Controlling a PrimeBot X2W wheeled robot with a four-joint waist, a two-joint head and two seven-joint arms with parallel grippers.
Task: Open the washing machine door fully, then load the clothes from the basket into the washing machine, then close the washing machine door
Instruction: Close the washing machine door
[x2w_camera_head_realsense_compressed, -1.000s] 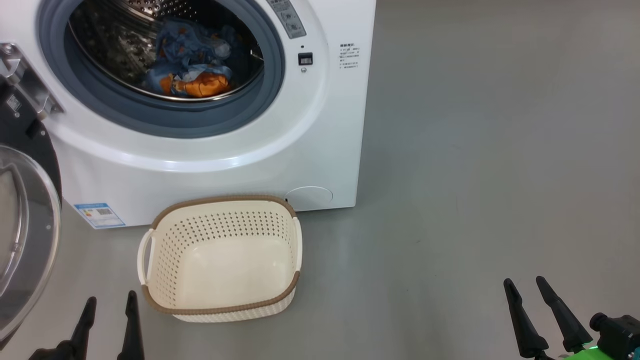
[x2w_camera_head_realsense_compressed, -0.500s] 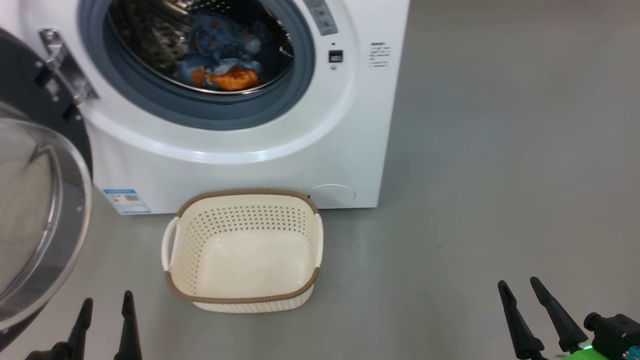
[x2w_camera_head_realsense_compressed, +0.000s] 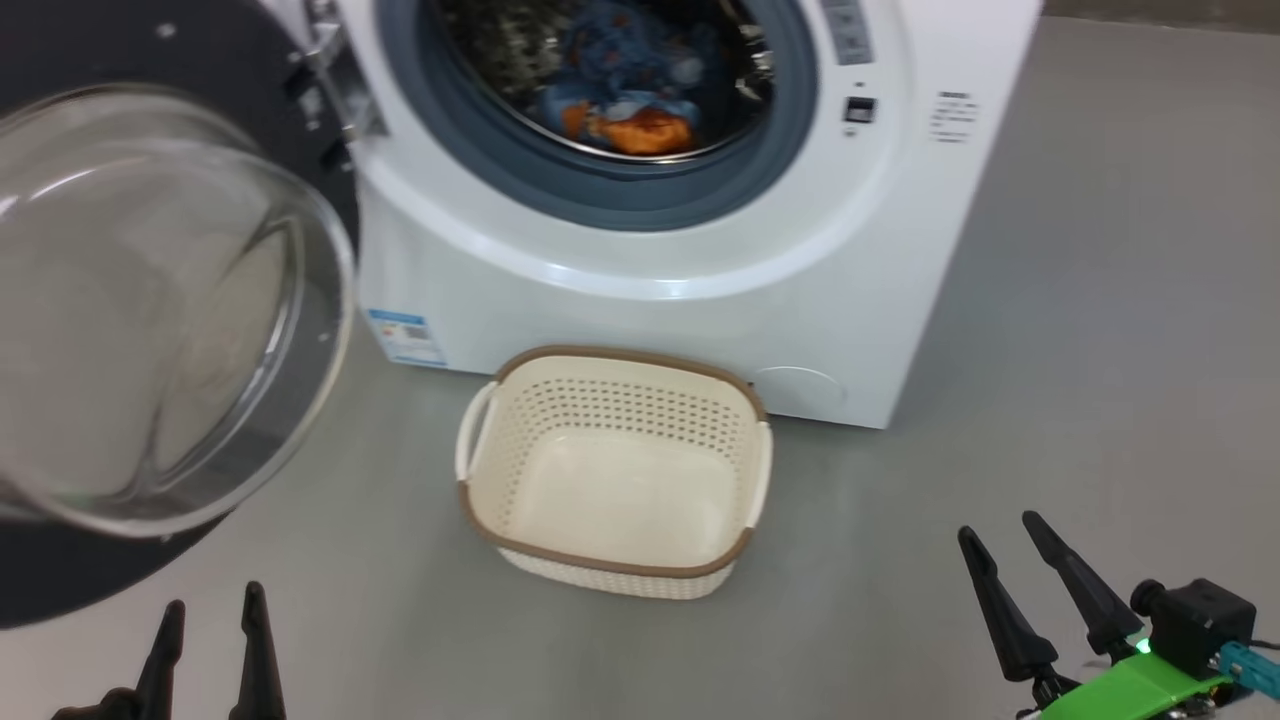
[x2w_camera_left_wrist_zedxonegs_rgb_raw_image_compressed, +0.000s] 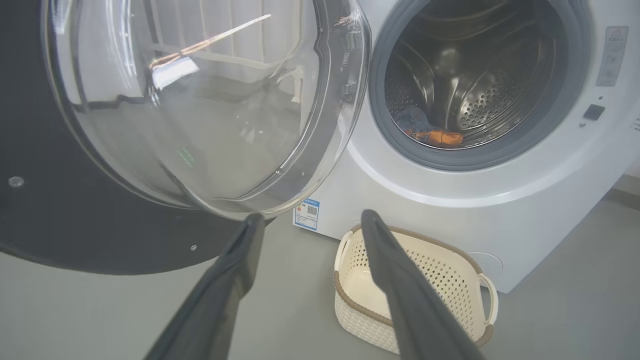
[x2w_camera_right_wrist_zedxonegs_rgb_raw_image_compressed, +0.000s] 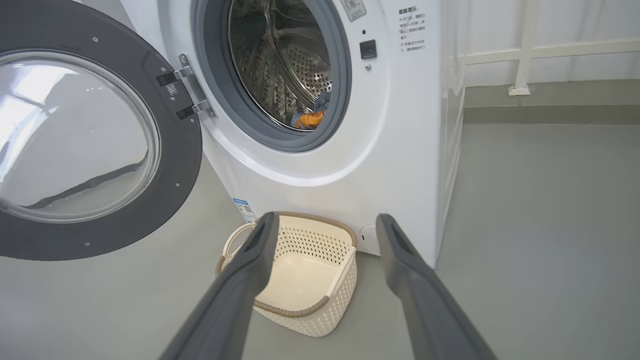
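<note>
The left gripper is released: its two long dark fingers stand apart with nothing between them. They rise almost upright from the bottom left edge of the head view, just below the lower edge of the large round washing machine door, which has a wide glossy black rim and a bulging clear glass bowl. The right gripper is likewise spread and empty at the lower right, its fingers leaning toward the upper left. A bright green bracket and a small black camera sit at its wrist, and it hangs over the grey floor, well apart from everything. In each wrist view the fingers point forward at the machine's front and touch nothing. Ahead, between the two grippers, the small rectangular cream plastic basket, with perforated sides and a brown woven-look rim, sits upright on the floor. It is just before the big white front-loading washing machine and near a blue label sticker. The door hangs swung wide to the left on its metal hinge, with the glass bowl bulging toward the robot. The clothes, bundles of light blue fabric with orange-brown figures, lie inside the steel perforated drum, behind the grey rubber gasket.
</note>
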